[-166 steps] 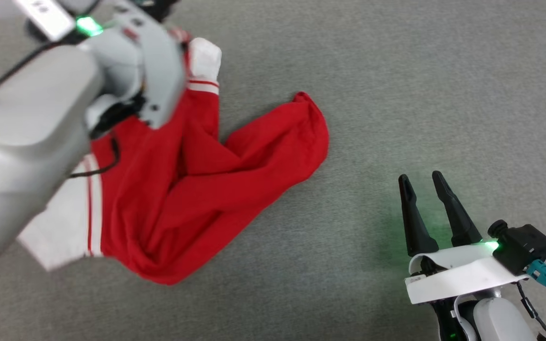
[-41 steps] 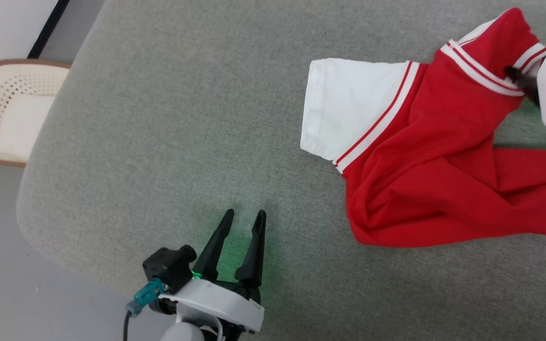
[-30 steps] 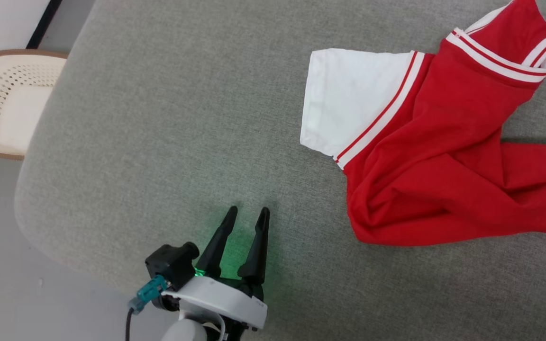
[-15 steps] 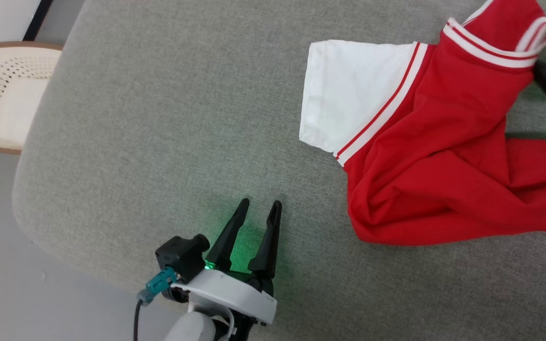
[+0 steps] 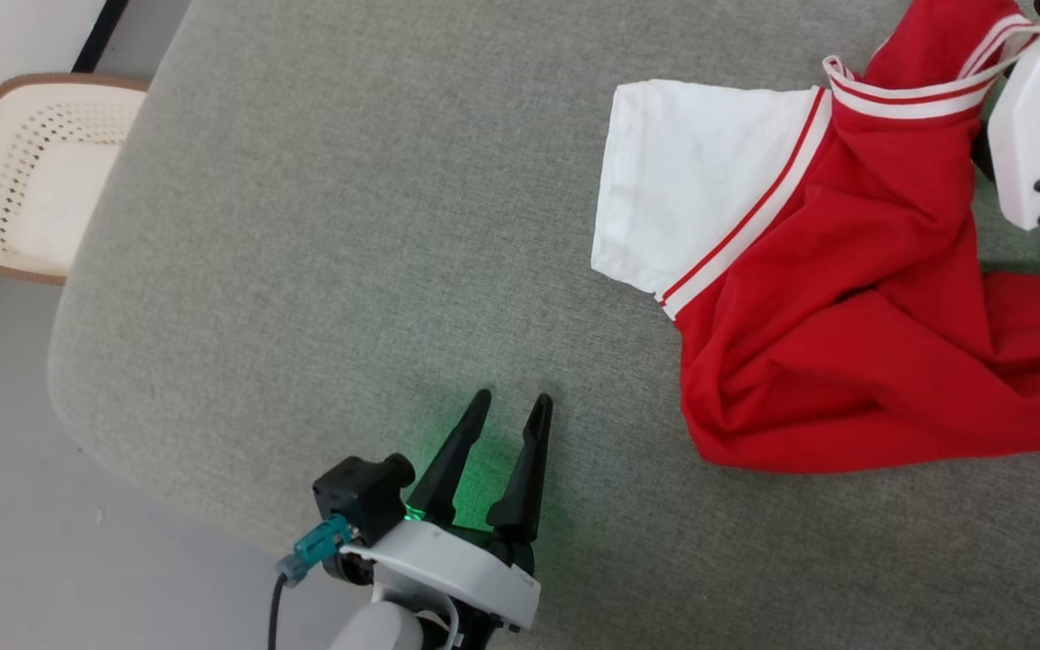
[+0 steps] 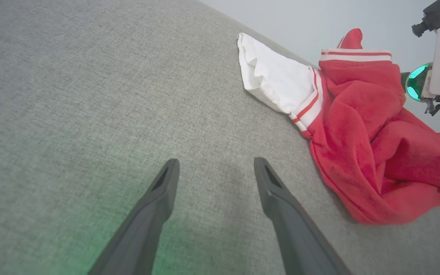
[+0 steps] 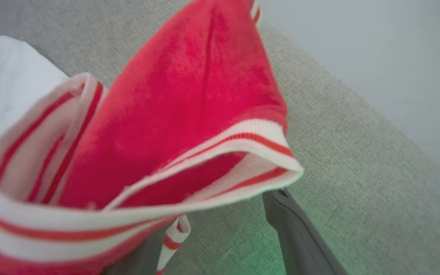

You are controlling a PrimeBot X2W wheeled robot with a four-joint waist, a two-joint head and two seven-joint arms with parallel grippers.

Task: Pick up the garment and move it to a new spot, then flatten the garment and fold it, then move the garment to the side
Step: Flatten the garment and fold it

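The garment (image 5: 845,316), a red jersey, lies crumpled on the grey padded surface (image 5: 348,226) at the right of the head view, with its white sleeve end (image 5: 691,208) spread flat to the left. Its lettering is hidden. Its white red-striped trim (image 7: 189,206) is raised and drapes across my right gripper (image 7: 216,206). That gripper's fingers stand apart; one dark finger (image 7: 296,236) shows clear and the other is under the fabric. The white housing (image 5: 1030,135) of the right gripper sits at the top right. My left gripper (image 5: 513,402) is open over bare surface, well left of the garment (image 6: 361,149).
A cream perforated basket (image 5: 23,181) stands on the floor beyond the surface's rounded left edge. Pale floor (image 5: 78,542) shows at the lower left. Bare grey surface stretches between my left gripper and the white sleeve.
The head view has turned since 5.5 s ago. Over the last second my right gripper came back in at the top right and the striped trim rose over it. The left gripper has moved far across, come down and opened since 5.5 s ago.
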